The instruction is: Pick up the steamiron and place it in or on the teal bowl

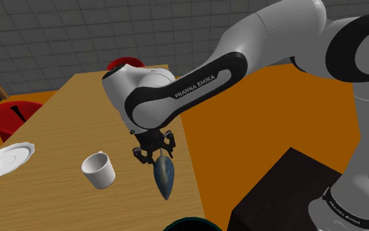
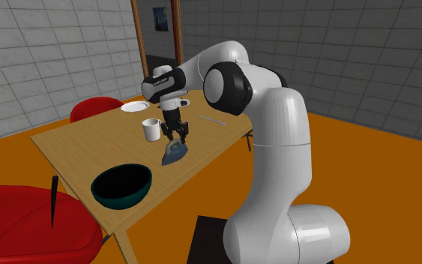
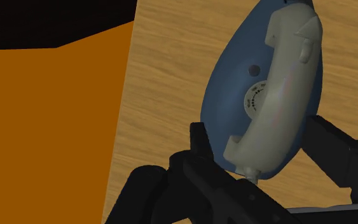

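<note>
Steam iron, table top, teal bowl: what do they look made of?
The steam iron looks like plastic: matte blue body, smooth pale grey handle with a printed dial, no metal sheen in view. The table looks like wood or veneer: visible grain, matte finish. The teal bowl is smooth, uniform dark teal; could be glazed ceramic or plastic, can't tell.

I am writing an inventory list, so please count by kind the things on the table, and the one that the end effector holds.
Steam iron: 1, held in the end effector
White mug: 1
White plate: 1
Teal bowl: 1
Total: 4
A small white thing and a thin grey one near the arm are too unclear to name, so not counted.
</note>
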